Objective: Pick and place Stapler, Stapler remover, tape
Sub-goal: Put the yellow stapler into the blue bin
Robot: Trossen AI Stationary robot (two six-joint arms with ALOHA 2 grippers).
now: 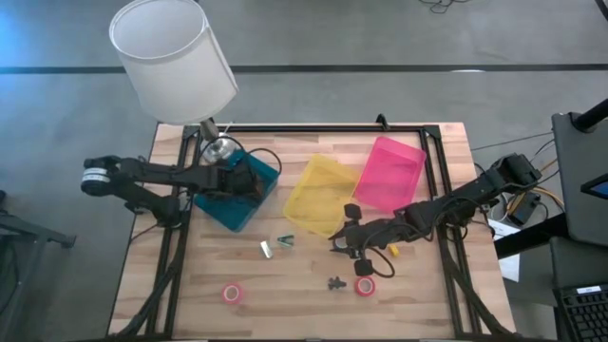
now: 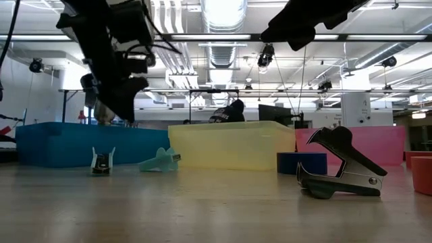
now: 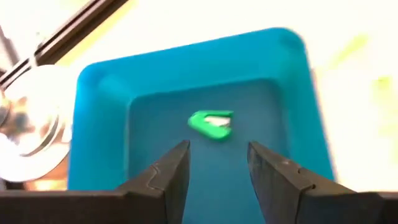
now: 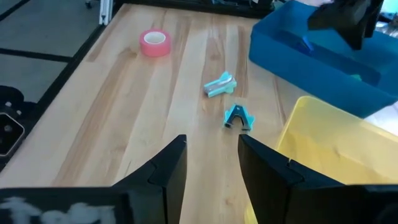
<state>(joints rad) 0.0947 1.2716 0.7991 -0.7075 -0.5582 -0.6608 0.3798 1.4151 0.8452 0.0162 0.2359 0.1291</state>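
Note:
My left gripper [image 1: 253, 183] [image 3: 217, 149] hangs open above the blue bin [image 1: 228, 204] [image 3: 99, 124]. A green staple remover [image 3: 212, 123] lies on the bin's floor, clear of the fingers. My right gripper [image 1: 340, 242] [image 4: 211, 143] stands open above the table in front of the yellow bin [image 1: 318, 195]. On the wood lie a teal staple remover [image 4: 237, 117] [image 1: 285, 237], a small pale stapler [image 4: 219, 84] [image 1: 267, 249], a black staple remover [image 1: 335, 283] [image 2: 341, 172], a pink tape roll [image 1: 232, 293] [image 4: 155, 42] and a red tape roll [image 1: 365, 285].
A pink bin [image 1: 389, 171] stands to the right of the yellow one. A lamp with a white shade [image 1: 171, 57] and a shiny base [image 3: 31, 118] stands at the far left, beside the blue bin. A small yellow piece [image 1: 392, 250] lies under the right arm.

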